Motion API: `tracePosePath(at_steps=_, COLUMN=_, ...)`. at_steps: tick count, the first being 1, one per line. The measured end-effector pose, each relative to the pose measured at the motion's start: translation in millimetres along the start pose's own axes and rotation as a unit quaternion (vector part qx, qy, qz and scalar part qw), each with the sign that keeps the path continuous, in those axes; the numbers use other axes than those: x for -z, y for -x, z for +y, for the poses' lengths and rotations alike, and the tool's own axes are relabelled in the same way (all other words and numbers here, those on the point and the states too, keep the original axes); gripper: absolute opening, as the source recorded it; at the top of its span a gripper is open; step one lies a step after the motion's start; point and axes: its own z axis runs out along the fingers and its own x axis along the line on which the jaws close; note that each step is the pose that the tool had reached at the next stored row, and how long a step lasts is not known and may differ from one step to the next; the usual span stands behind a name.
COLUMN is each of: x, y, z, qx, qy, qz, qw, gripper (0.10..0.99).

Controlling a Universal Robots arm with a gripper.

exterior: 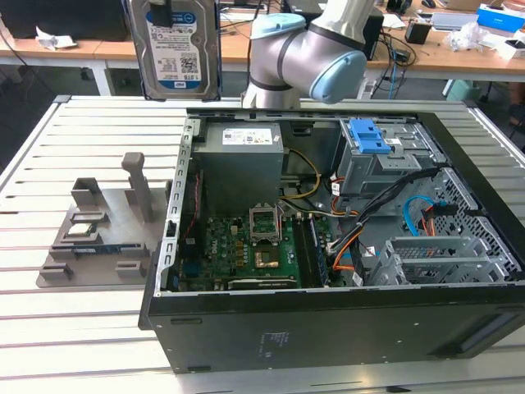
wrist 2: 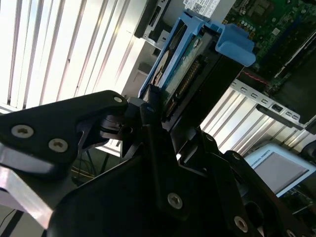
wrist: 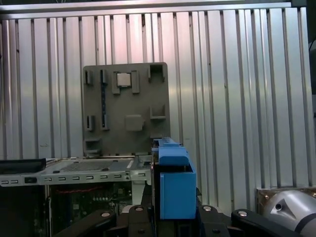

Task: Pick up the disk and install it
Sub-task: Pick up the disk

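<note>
Disk (exterior: 179,49) hangs upright with its label facing the exterior view, raised well above the slatted surface (exterior: 33,189) and apart from the open computer case (exterior: 328,328). Gripper (wrist 2: 165,116) is closed on the disk, whose blue frame (wrist: 175,190) sits between the jaws. Grey fixture plate (exterior: 98,238) lies beside the case.

The arm (exterior: 308,53) bends at its grey-and-blue elbow, raised high. Its pincer (wrist 2: 165,106) is clamped on the disk (exterior: 182,49), held upright.
</note>
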Motion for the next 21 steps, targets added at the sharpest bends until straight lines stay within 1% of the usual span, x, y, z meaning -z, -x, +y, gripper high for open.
tracePosePath(at_steps=1, x=0.2, y=0.3, z=-5.8, qx=0.0, qy=0.0, qz=0.0, qw=1.0, gripper=0.361)
tracePosePath(at_steps=3, x=0.6, y=0.7, z=-14.9, qx=0.0, qy=0.0, qz=-0.0001, qw=1.0, gripper=0.361)
tracePosePath(at_steps=5, x=0.8, y=1.0, z=-20.2, qx=0.0, qy=0.0, qz=0.0, qw=1.0, gripper=0.361)
tracePosePath(at_steps=7, x=1.1, y=1.3, z=-27.3, qx=0.0, qy=0.0, qz=0.0, qw=1.0, gripper=0.361)
tracePosePath(at_steps=8, x=1.4, y=1.6, z=-33.5, qx=0.0, qy=0.0, qz=0.0, qw=1.0, gripper=0.361)
tracePosePath(at_steps=9, x=1.6, y=1.9, z=-38.2, qx=0.0, qy=0.0, qz=0.0, qw=1.0, gripper=0.361)
tracePosePath(at_steps=11, x=1.9, y=2.2, z=-44.8, qx=0.0, qy=0.0, qz=0.0, qw=1.0, gripper=0.361)
tracePosePath(at_steps=13, x=2.3, y=2.6, z=-54.4, qx=0.0, qy=0.0, qz=0.0, qw=1.0, gripper=0.361)
tracePosePath(at_steps=15, x=2.6, y=3.0, z=-61.4, qx=0.0, qy=0.0, qz=0.0, qw=1.0, gripper=0.361)
tracePosePath(at_steps=17, x=3.1, y=3.6, z=-74.2, qx=0.0, qy=0.0, qz=0.0, qw=1.0, gripper=0.361)
tracePosePath(at_steps=19, x=3.5, y=4.1, z=-83.6, qx=0.0, qy=0.0, qz=0.0, qw=1.0, gripper=0.361)
tracePosePath(at_steps=21, x=3.7, y=4.3, z=-89.0, qx=0.0, qy=0.0, qz=-0.0001, qw=1.0, gripper=0.361)
